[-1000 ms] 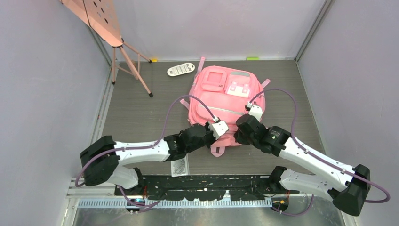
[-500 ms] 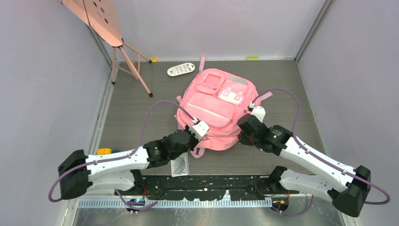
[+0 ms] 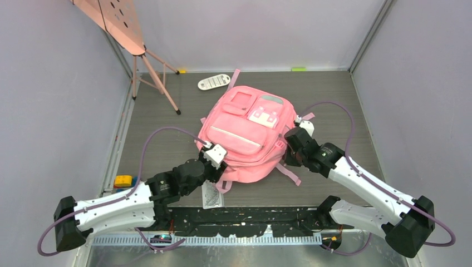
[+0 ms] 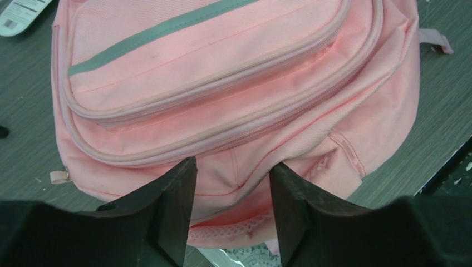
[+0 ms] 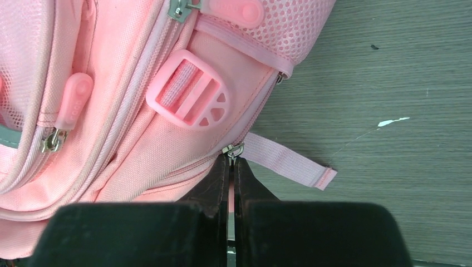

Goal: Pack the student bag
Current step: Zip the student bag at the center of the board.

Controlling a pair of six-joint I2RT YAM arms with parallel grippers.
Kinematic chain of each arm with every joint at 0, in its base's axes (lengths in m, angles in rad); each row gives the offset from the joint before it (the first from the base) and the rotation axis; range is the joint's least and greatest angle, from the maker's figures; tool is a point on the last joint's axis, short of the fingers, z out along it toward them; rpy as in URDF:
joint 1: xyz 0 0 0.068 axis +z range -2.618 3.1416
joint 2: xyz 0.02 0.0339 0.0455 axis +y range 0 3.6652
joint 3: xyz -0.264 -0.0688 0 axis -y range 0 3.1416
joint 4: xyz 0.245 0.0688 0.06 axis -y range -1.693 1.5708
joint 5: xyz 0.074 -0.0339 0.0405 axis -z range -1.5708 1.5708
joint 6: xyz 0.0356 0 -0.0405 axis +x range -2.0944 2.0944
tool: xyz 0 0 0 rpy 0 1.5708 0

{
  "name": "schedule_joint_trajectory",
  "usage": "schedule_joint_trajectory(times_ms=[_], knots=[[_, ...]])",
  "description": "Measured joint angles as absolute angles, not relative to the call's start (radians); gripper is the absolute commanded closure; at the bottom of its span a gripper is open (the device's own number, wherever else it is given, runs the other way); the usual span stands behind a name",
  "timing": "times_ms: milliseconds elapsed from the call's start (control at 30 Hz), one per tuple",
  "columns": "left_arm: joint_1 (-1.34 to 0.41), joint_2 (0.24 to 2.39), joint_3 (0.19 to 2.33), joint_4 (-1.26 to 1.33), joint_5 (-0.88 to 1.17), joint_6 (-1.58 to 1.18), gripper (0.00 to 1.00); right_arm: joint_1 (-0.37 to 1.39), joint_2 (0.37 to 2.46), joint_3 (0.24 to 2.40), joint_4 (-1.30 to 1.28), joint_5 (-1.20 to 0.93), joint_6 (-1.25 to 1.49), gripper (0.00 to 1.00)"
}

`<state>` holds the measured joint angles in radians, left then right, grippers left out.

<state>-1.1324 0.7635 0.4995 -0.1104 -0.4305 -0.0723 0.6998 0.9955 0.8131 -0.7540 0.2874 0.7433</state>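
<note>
The student bag [image 3: 245, 133] is a large pink backpack lying front-up in the middle of the floor, its top turned toward me. My left gripper [image 3: 219, 162] sits at its near left edge. In the left wrist view the left gripper [image 4: 232, 167] is open, with a fold of the student bag [image 4: 222, 83] lying loose between its fingers. My right gripper [image 3: 288, 151] is at the bag's right side. It is shut [image 5: 231, 162] on a zipper pull [image 5: 233, 149] of the student bag [image 5: 111, 139], next to a pink strap end [image 5: 289, 164].
A pink board on a thin-legged stand [image 3: 119, 22] rises at the back left. A white remote-like object [image 3: 214, 82] lies behind the bag. A clear packet with a protractor [image 3: 211, 196] lies near the left gripper, a yellow item [image 3: 123, 181] by the left wall.
The bag has slid and turned toward the left. My left gripper moved left and nearer with it, then opened and let go of the fabric. The right gripper kept its grip.
</note>
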Motion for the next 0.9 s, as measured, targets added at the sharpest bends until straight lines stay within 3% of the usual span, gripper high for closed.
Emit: schedule_joint_trajectory(times_ms=[100,333,633,900], knots=[[-1.122,0.781,0.525,-0.133,-0.398,-0.070,0.31,0.689,0.995,0.809,-0.755,0.291,0.729,1.00],[-1.116,1.021,0.670,-0.083,-0.221,-0.077,0.32,0.677,0.986,0.786,-0.752,0.316,0.714,1.00],[-1.176,1.277,0.816,0.074,-0.023,-0.094,0.23,0.672,0.979,0.780,-0.750,0.327,0.711,1.00],[-1.247,1.393,0.879,0.168,-0.091,-0.043,0.22,0.673,0.977,0.772,-0.749,0.320,0.711,1.00]])
